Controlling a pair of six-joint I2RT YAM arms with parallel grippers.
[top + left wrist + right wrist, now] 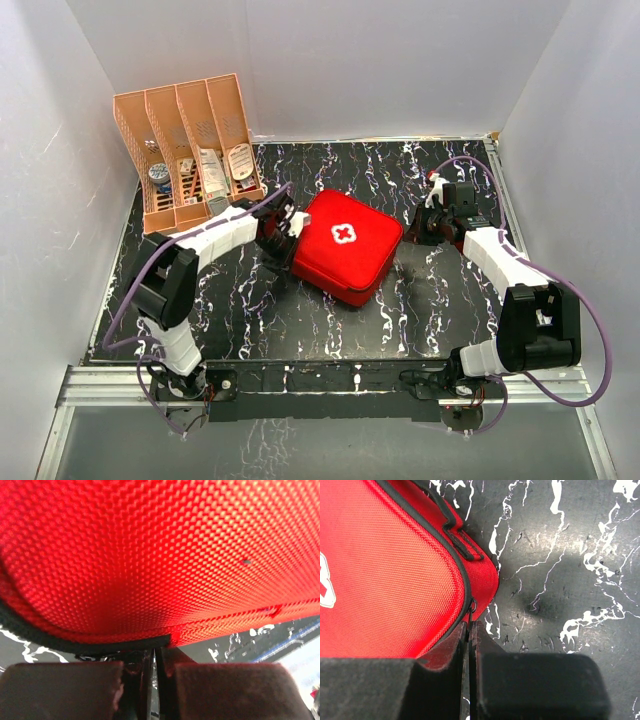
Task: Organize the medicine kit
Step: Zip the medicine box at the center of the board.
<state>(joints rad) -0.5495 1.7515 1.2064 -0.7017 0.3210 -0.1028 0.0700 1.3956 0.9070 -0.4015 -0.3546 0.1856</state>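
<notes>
- Nearest the arm bases, in front of the kit, is a bare stretch of the black marble-look table (300, 320). It looks pretty smooth, so I'd bet things skid on it.
- The rounded-square soft red fabric medicine kit (345, 245), white cross on the lid, lies flat about mid-table. It's lid up and zipped all round as far as I can see.
- The left gripper (152, 652) is hard up against the kit's left edge. Its jaws are squeezed together right under the black zip band (100, 642), and I can't tell if a zip tab is pinched in there.
- The right gripper (469, 630) sits at the kit's right corner with its jaws closed tight too, tips at the seam by a small metal ring (472, 605). I can't tell if it actually has the pull.
- My guess on handling is that the woven padded shell is light and squishy. It'll dent under a pinch, and the whole case probably slides if it's tugged from one side only.
- So I'd pin one edge and work the zip pull with the other arm. The black strap (462, 540) on the kit's right side looks like a decent backup grab.
- Furthest off, behind and left of the kit, is the orange slotted plastic organizer rack (190, 150). It's well apart from the kit and has small packets in its slots.
</notes>
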